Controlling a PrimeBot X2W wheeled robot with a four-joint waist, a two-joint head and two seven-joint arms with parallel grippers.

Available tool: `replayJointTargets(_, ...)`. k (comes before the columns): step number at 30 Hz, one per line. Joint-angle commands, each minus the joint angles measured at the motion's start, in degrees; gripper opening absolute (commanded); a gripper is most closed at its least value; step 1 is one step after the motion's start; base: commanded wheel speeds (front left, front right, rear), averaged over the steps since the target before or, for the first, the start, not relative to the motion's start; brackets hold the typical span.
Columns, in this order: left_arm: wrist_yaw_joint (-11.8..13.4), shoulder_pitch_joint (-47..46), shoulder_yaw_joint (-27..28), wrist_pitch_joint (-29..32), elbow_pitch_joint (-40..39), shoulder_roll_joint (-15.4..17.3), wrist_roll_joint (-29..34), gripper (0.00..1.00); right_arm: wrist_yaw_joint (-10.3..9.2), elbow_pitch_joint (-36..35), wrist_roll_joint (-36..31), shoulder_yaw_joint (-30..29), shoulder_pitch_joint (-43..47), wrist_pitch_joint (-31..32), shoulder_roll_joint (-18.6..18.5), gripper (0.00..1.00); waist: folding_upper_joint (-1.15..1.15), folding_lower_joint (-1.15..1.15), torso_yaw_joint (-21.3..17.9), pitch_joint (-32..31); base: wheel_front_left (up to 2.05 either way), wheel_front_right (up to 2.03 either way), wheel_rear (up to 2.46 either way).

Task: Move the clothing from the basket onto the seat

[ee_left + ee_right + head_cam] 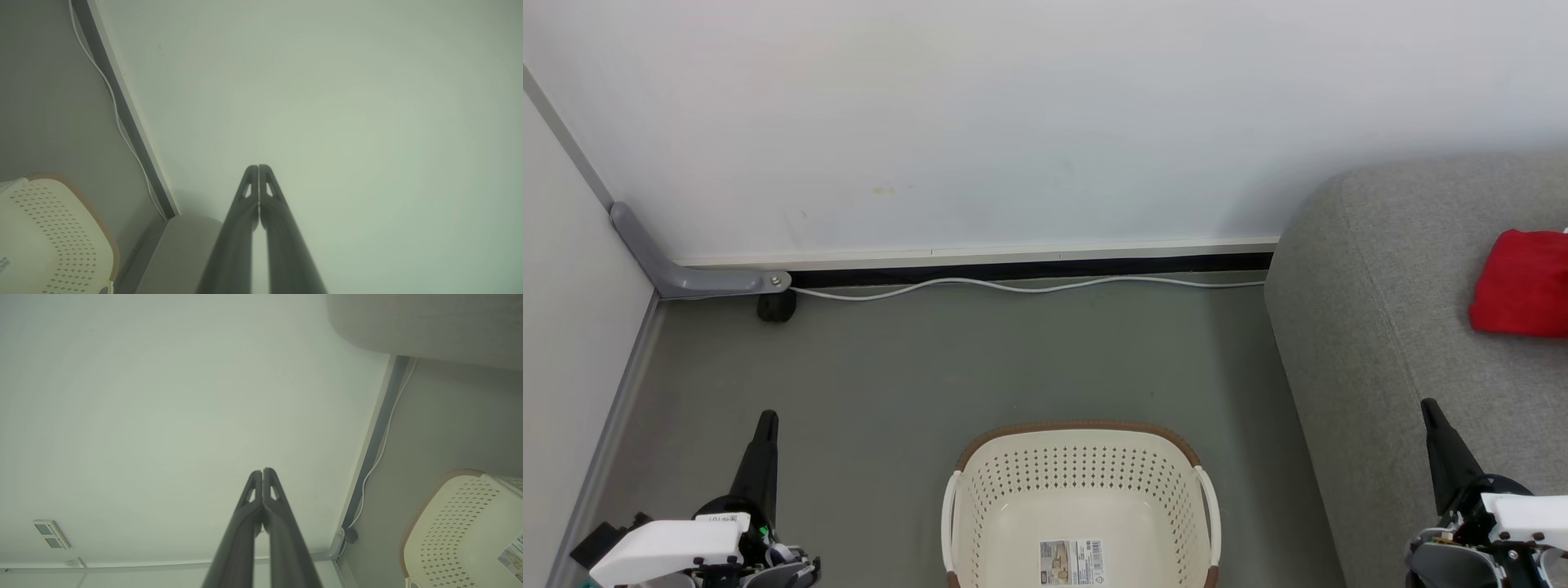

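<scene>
Clothing [1523,282]: red bundle lying on seat [1388,327], well in from edge facing basket [1078,427]. Basket interior bare where visible, label [1072,562] on base showing. Left gripper [766,420], right gripper [1427,406]: fingers pressed together, nothing held. Judgement: fabric light, limp, not fragile, will drape. Pinch raised fold, not flat panel.

The left gripper [765,421] sat low at the near left, its two long dark fingers [239,232] pressed together tip to tip and pointing away, and the right gripper [1429,410] mirrored it at the near right, likewise closed on nothing.
</scene>
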Motion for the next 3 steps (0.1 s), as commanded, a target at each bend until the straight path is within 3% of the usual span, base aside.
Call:
replayJointTargets(1,-0.5,-3.3,1.9,0.4,-1.6,0.6,-0.2,0.00,0.25,-1.8,0.7,1.0,-1.6,0.4,-0.6,0.00,-0.01,0.00,0.0,0.0,0.00,0.00,0.00)
replayJointTargets(3,-0.5,-3.3,1.9,0.4,-1.6,0.6,-0.2,0.00,0.25,-1.8,0.7,1.0,-1.6,0.4,-0.6,0.00,-0.01,0.00,0.0,0.0,0.00,0.00,0.00)
